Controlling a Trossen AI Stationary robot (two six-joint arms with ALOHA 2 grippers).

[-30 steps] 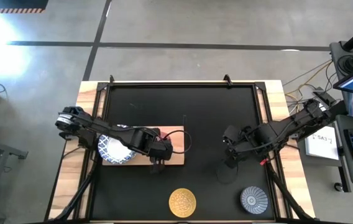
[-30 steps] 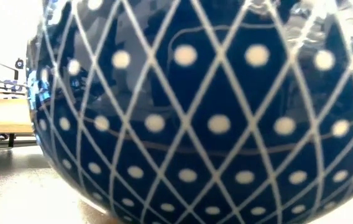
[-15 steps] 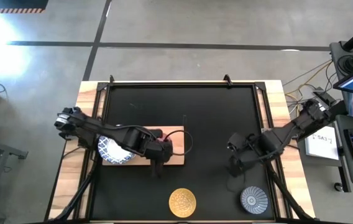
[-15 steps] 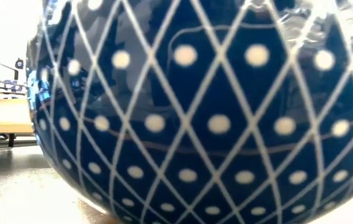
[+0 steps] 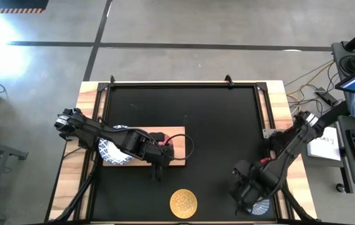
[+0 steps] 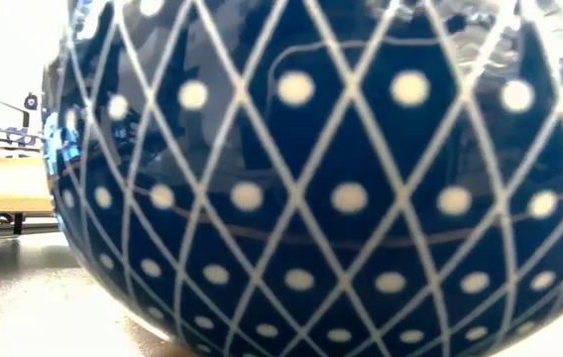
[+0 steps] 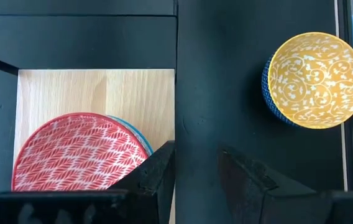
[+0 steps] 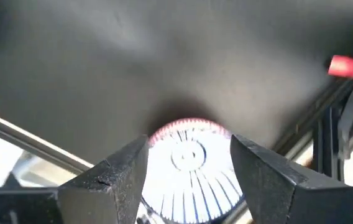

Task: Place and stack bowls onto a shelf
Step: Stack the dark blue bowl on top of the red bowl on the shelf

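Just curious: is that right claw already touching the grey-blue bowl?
Cannot tell. Right wrist view shows the right gripper open astride the grey-blue bowl; no view shows contact or gap.

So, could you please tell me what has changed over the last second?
The right tool swung from mid-table toward the near edge and now hangs open over the grey-blue bowl, not yet gripping it. The left tool drew slightly off the shelf edge, open and empty. The red bowl, yellow bowl and white bowl stayed put.
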